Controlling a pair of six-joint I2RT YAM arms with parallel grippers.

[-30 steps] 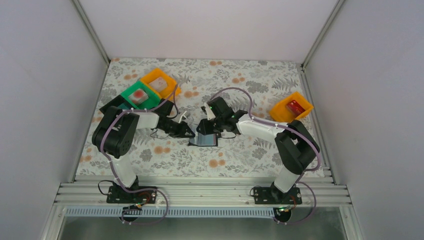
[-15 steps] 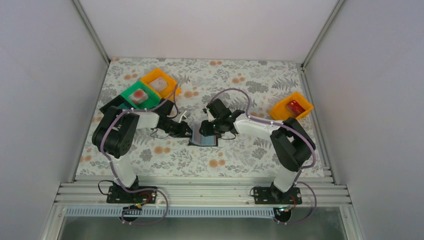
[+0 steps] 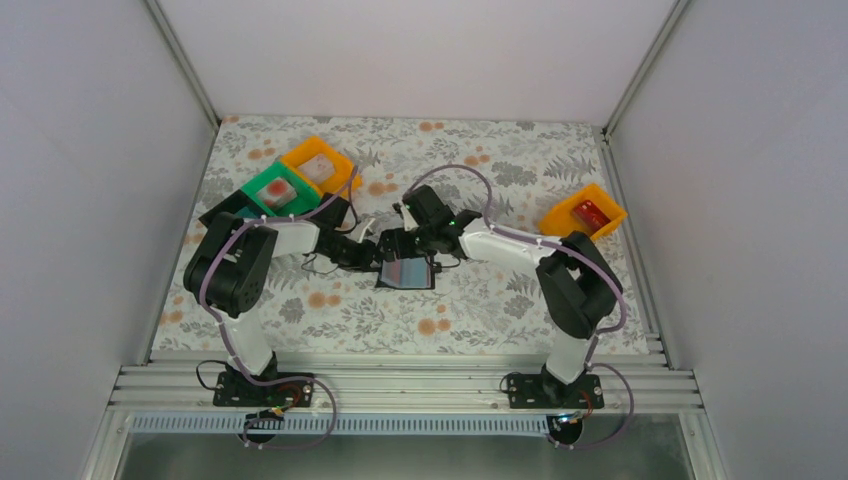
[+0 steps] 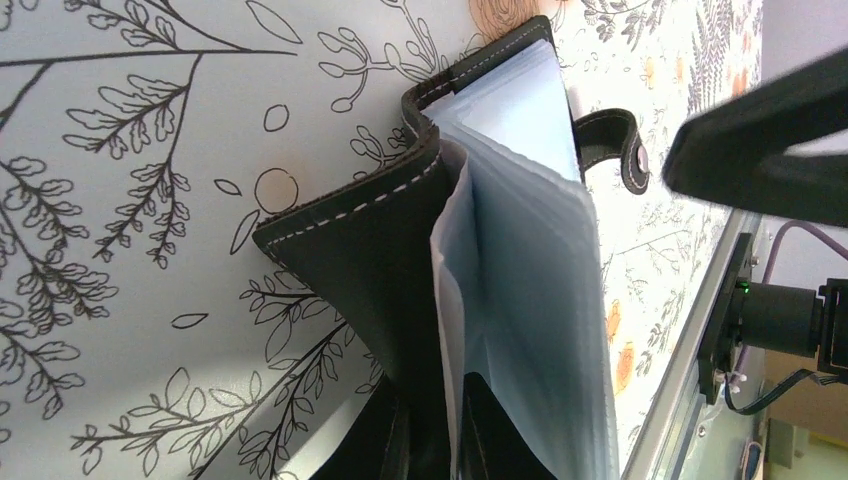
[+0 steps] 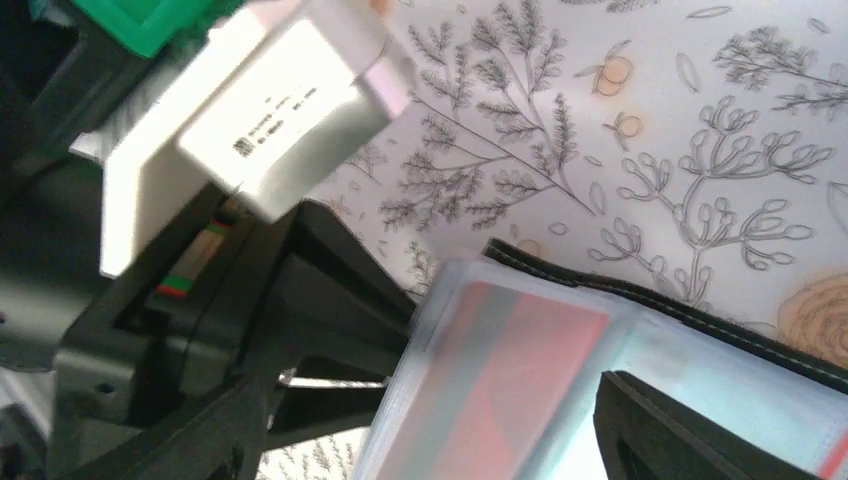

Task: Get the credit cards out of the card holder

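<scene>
Trays first, far left: a green tray (image 3: 252, 190), an orange tray (image 3: 340, 172) and a black tray (image 3: 222, 210) huddle together. The black one is partly behind the left arm (image 3: 240, 262), and the coloured two each hold a pale block.

Moving right, left jaws are clamped shut on the left end of the card holder (image 3: 405, 273), pinching its black cover. The wrist view cuts the pinch off at the bottom edge. The holder lies open mid-bench (image 3: 480, 310), long axis running left-right, with its clear sleeves fanned upward and its snap tab (image 4: 612, 140) poking out past them.

Right jaws hang low over the holder's far edge, spread wide and gripping nothing. The top sleeve sits between the two fingers (image 5: 680, 430), with a red credit card (image 5: 500, 380) tucked inside, pretty blurry. Can't tell what else is in the sleeves.

Far right, a second orange tray (image 3: 555, 226) holds a red flat piece (image 3: 592, 213).
</scene>
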